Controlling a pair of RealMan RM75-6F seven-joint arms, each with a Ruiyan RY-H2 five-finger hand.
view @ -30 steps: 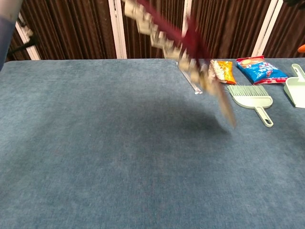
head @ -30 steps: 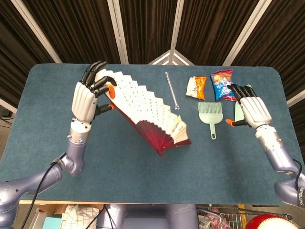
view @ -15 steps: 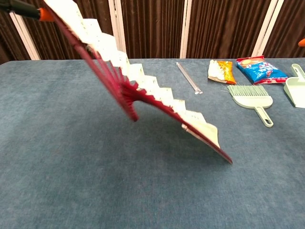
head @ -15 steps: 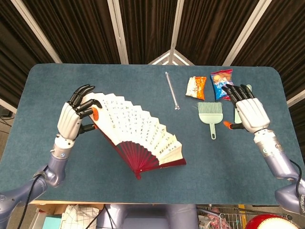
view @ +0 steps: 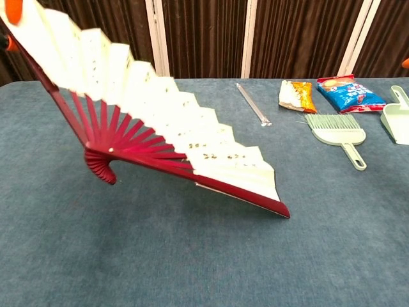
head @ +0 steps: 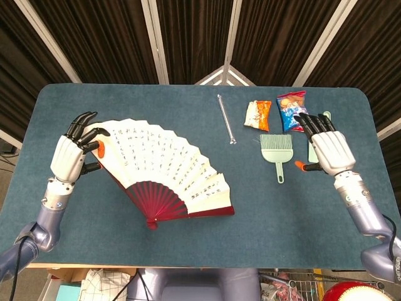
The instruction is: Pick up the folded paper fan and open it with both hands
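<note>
The red-ribbed paper fan with cream leaf and black script (head: pixel 166 166) is spread wide over the left half of the blue cloth tabletop (head: pixel 207 232); the left hand (head: pixel 70 150) pinches its outer rib near the left edge; the right hand (head: pixel 329 147) hovers empty, fingers apart, near the right edge above the mint plastic dustpan (view: pixel 397 118); opening looks essentially done, so next comes a gentle set-down or release; the chest view shows the far rib tip resting on the cloth with the pivot lifted; the head view alone shows both hands.
</note>
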